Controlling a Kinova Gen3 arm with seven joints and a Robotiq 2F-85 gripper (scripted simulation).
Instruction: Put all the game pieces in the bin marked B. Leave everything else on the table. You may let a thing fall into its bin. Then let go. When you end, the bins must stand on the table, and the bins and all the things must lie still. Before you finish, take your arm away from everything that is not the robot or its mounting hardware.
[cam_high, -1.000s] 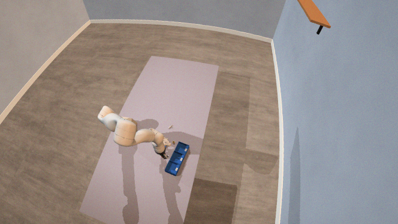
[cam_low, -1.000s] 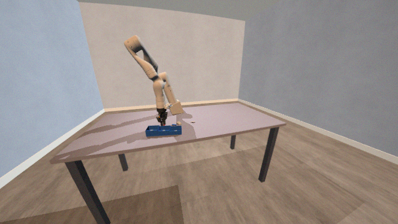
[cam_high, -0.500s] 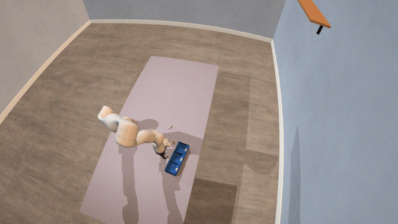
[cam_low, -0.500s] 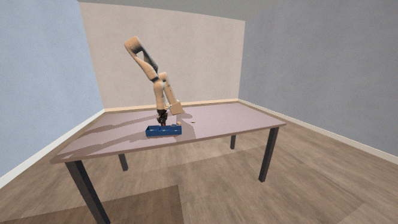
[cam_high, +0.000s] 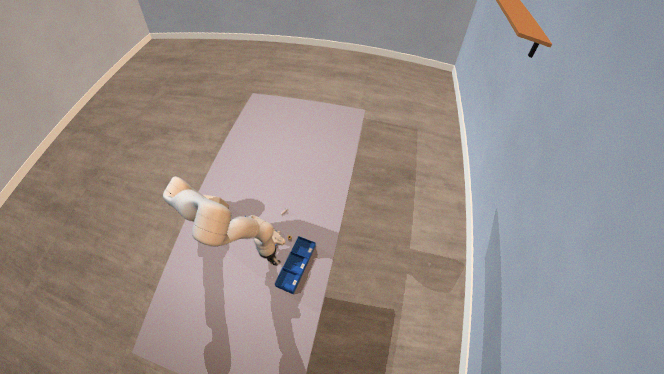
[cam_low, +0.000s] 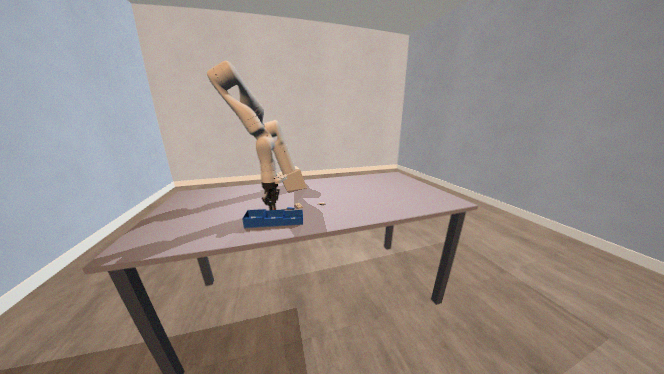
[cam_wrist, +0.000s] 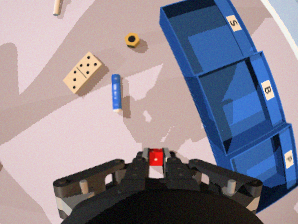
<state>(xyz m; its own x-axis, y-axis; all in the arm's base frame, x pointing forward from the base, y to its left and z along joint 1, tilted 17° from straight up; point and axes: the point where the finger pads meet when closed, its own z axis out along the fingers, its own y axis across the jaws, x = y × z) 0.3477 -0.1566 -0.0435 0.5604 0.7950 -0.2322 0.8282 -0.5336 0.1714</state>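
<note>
On the pinkish table stands the blue bin marked B, between bins S and P. The gripper, beside the bins, is nearly closed, fingertips clamped on the red die. The domino lies flat on the table, outside bin B.

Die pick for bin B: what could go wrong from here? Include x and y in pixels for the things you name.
- The red die (cam_wrist: 156, 158) is small and sits right at the tips of the gripper (cam_high: 277, 263) (cam_low: 272, 208) (cam_wrist: 155, 155), so it could slip on the lift.
- Bin B (cam_high: 296, 262) (cam_low: 273, 220) (cam_wrist: 239, 107) is the middle one, so a drop off to either side may land in S or P.
- The domino (cam_wrist: 79, 76) lies outside the bins and might get missed.
</note>
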